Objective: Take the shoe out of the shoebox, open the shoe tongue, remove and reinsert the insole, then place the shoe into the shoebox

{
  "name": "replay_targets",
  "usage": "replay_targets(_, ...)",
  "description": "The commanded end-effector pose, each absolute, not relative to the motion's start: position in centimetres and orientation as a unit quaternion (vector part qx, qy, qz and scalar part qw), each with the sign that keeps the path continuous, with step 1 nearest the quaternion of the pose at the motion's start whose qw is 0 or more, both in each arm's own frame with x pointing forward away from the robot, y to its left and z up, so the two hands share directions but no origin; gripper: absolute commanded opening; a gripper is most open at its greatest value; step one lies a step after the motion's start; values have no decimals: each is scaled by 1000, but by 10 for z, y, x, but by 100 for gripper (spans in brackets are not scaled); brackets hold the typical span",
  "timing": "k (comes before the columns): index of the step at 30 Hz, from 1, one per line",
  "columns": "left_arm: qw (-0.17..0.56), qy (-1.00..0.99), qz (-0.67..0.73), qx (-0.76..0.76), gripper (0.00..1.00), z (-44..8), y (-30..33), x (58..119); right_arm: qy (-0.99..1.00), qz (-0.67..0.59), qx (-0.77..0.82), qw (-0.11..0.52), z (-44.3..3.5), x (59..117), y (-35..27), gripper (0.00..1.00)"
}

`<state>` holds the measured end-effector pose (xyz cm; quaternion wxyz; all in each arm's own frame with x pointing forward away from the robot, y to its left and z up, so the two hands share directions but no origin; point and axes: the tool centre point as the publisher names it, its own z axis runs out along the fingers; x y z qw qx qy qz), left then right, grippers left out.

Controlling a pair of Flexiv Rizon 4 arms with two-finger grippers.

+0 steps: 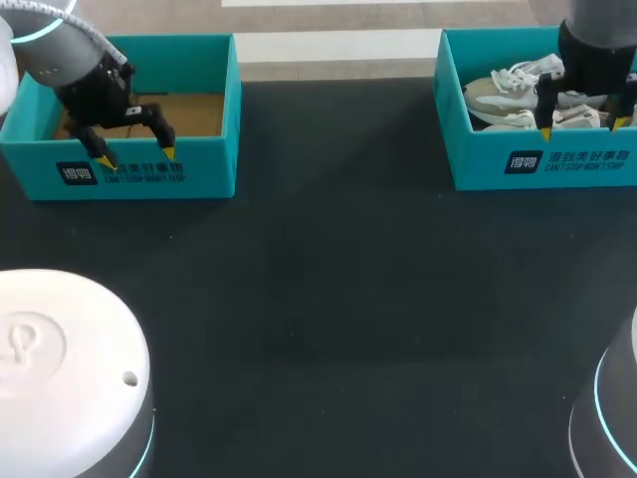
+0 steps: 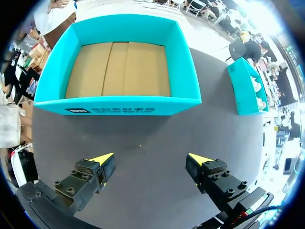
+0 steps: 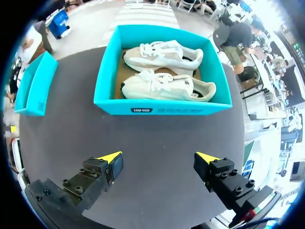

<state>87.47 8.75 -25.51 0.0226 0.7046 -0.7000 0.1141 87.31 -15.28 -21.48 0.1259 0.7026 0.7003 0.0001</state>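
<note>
The nearer shoe (image 3: 167, 86) is a low, cream-white sneaker with a smooth upper, white laces and a pale sole. It sits upright on its sole along the front wall of the shoebox (image 3: 162, 108), toe toward the side of my left arm. The farther shoe (image 3: 164, 53) is its match and sits upright on its sole against the back wall, close beside the first. I cannot make out either tongue or insole from here. The shoebox is an open rectangular carton with bright teal walls, a dark label patch and dark print on its front, and a brown cardboard floor showing between the shoes. It stands at the far right of the matte black tabletop (image 1: 328, 299). Well apart from it, at the far left, stands an empty box (image 2: 128, 106) of the same teal with a bare cardboard floor made of flat flaps. My right gripper (image 3: 159, 156) hangs above the tabletop just short of the shoebox's front wall, pointing down, its yellow-tipped black fingers spread wide with nothing between them. In the head view its tips overlap that wall. My left gripper (image 2: 151, 157) sits the same way before the empty box, fingers apart and holding nothing, and its dark wrist comes in from the far left corner.
</note>
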Motion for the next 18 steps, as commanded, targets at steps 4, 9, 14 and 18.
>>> replay_targets(4,14,-692,106,714,100,-250,94,876,699,57,696,156,-227,875,-166,100)
replay_targets(9,14,-680,104,725,100,-255,102,875,694,56,706,129,-229,873,-168,100)
replay_targets(14,9,-672,97,735,100,-262,108,876,686,54,717,111,-235,868,-169,100)
replay_targets(18,6,-664,91,742,100,-265,111,876,681,42,725,94,-241,867,-170,100)
